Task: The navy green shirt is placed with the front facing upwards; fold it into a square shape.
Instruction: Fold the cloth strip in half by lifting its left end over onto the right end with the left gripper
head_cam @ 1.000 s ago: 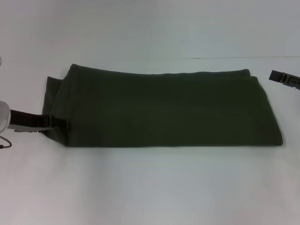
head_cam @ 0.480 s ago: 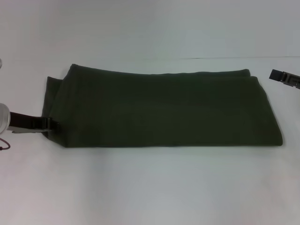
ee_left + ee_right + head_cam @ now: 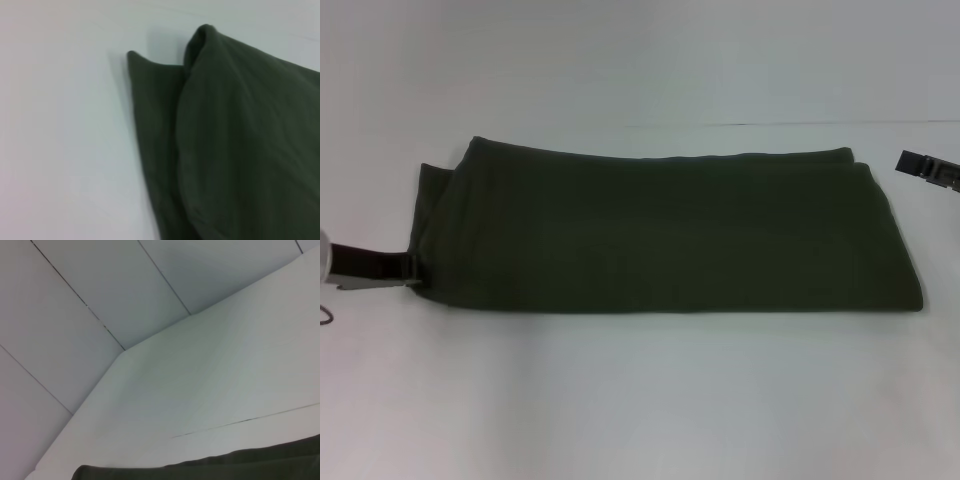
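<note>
The navy green shirt (image 3: pixel 670 235) lies as a long folded band across the table's (image 3: pixel 640 400) middle. The left gripper (image 3: pixel 408 268) sits at its nine-o'clock end; the right gripper (image 3: pixel 928 166) idles at three (left closed on the cloth, right open and empty). A shallow pinch could lift only the top layer, skewing the fold.

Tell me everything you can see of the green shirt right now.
The shirt is dark olive green, soft matte fabric, folded into a long flat band lying across the white table. Only plain cloth shows; no lettering or label. At its left end a lower layer sticks out past the top fold. The left gripper sits at that end's near corner; the right gripper hangs apart, off the far right corner.
</note>
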